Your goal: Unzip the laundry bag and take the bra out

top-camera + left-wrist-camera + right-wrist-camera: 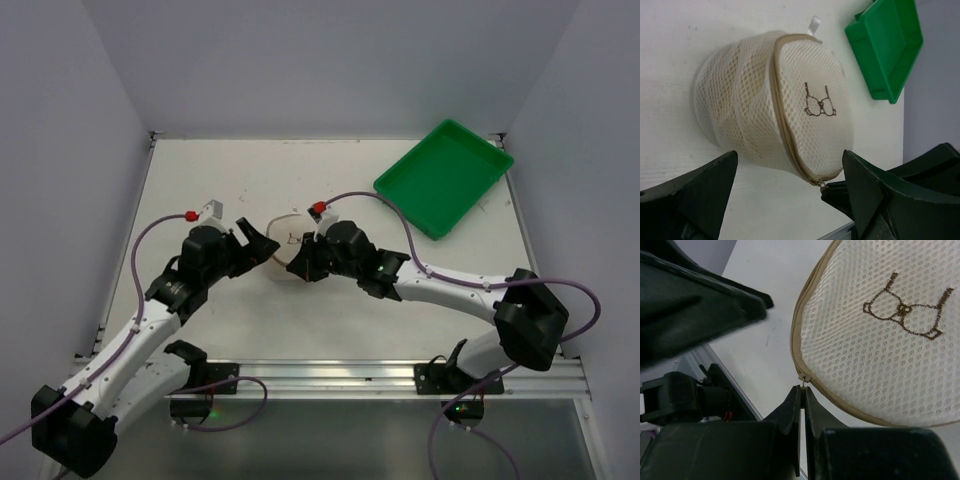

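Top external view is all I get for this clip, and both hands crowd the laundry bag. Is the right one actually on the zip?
Observer: Yes. In the right wrist view the right hand is pinched shut on the zip pull at the rim of the laundry bag.
Operator: Is the zip open anywhere?
Observer: Not visibly. The left wrist view shows the zip closed along all the rim it can see.
Operator: And the left hand?
Observer: The left hand is open, its fingers spread, with the bag just ahead of them and not gripped.
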